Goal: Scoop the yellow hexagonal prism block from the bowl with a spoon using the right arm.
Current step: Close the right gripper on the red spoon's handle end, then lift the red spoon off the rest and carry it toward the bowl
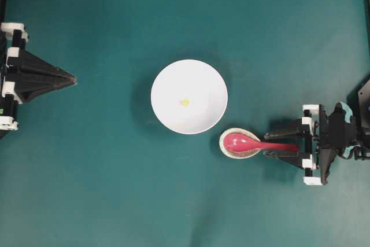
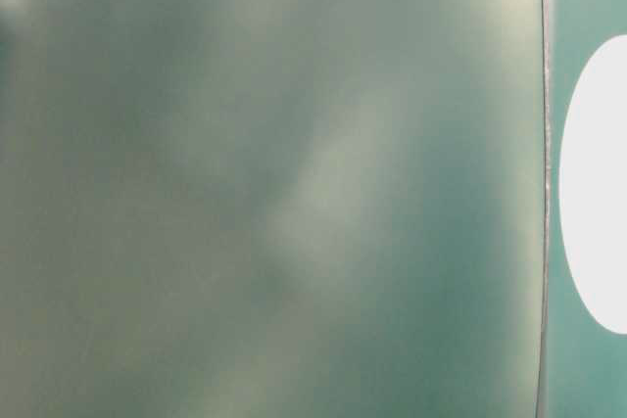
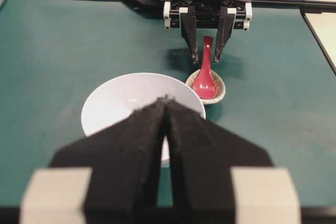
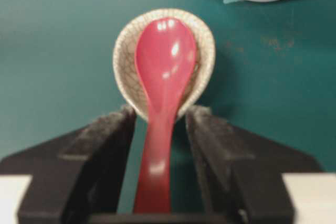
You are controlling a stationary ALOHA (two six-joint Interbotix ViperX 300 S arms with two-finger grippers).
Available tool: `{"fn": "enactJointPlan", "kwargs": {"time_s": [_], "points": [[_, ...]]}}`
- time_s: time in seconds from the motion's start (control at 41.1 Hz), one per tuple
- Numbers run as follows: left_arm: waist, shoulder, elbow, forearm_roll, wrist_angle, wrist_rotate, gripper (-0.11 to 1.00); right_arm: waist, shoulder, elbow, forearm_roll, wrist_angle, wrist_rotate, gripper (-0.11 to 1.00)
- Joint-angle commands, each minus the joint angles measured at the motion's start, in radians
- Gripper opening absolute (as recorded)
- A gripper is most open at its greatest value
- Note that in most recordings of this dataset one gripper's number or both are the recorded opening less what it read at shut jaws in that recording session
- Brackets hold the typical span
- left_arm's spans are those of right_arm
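Both fingers point(image 4: 100, 156) of my right gripper point(image 1: 282, 146) stand wide apart on each side of the spoon point(image 1: 248, 143) handle and are not yet closed on it. Its scoop lies in the small dish point(image 1: 226, 148), at five o'clock from the bowl point(image 1: 167, 79). So nothing is picked up yet: the yellow block point(image 1: 184, 102) waits in the bowl's middle, and my left gripper point(image 1: 65, 78), closed on nothing, rests far at nine o'clock.

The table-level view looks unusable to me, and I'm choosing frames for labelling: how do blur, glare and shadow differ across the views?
Table-level view: smeared grey-green haze, only a white blob at the right edge. Overhead view: sharp, evenly lit, soft shadow beside the large round white bowl. Right wrist view: glossy red-pink soup spoon slightly soft, with glare spots. Left wrist view: background crisp, near left pincer blurred.
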Motion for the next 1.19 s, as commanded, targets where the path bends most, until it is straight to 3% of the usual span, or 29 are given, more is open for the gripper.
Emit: {"fn": "enactJointPlan", "kwargs": {"time_s": [0.0,0.317,0.584,0.998,1.169], "points": [[0.0,0.008,-0.025,0.003,-0.003,0.002,-0.01,0.006,-0.008,-0.005,0.003,-0.008,-0.002,0.51],[0.0,0.008,-0.025,0.003,-0.003,0.0,-0.01,0.006,-0.009,0.006,0.003,0.002,-0.021,0.51],[0.0,0.008,-0.026,0.003,0.006,0.0,-0.01,0.008,-0.009,0.005,-0.003,0.021,-0.078,0.51],[0.0,0.008,-0.025,0.003,0.006,0.0,-0.01,0.014,-0.009,0.003,-0.009,0.021,-0.086,0.5],[0.0,0.008,-0.025,0.003,0.006,0.0,-0.01,0.014,-0.009,0.002,-0.009,0.021,-0.087,0.44]]}}
